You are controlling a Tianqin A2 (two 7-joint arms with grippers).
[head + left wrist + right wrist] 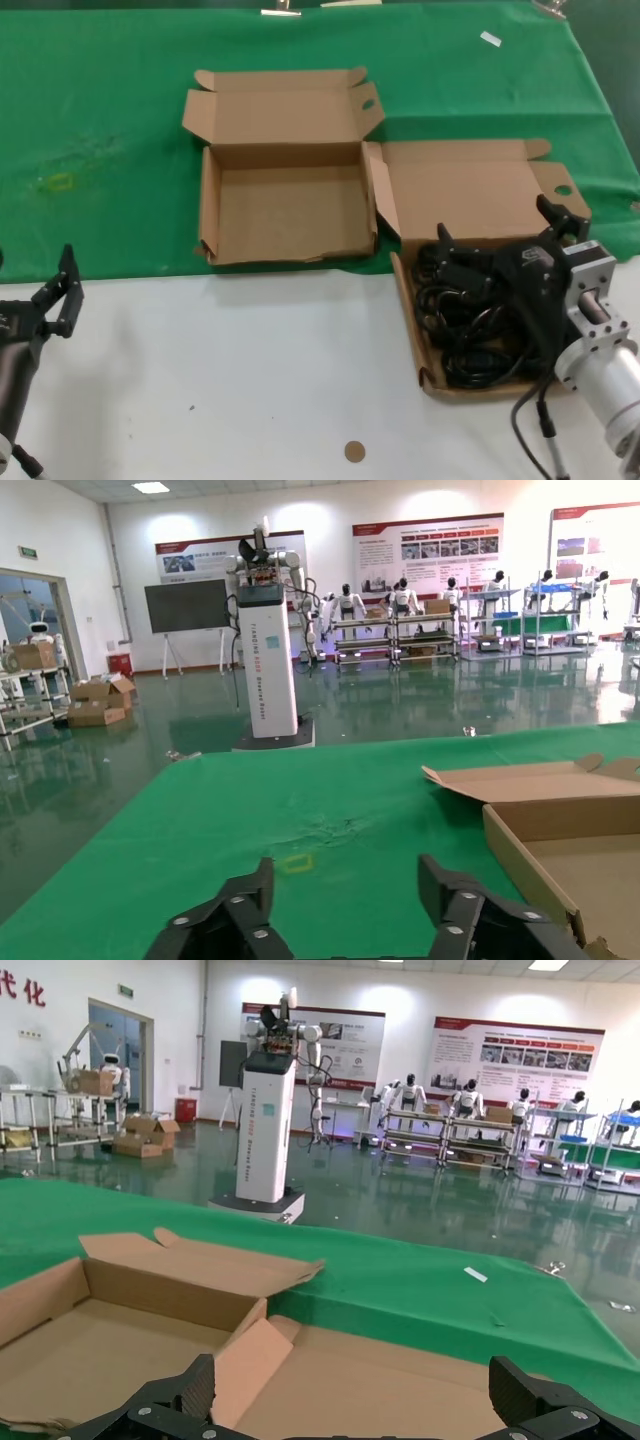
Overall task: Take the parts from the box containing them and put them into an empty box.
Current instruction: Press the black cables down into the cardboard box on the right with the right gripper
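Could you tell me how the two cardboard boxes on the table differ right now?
The left box holds nothing; the right box holds black power cords. The left box lies on green cloth, the right box partly on white tabletop. The right gripper hovers over the right box only. Both have open lids.

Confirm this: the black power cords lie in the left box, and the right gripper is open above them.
Wrong box. The head view shows the power cords in the right-hand box; the left box is empty. The right gripper is indeed open above them.
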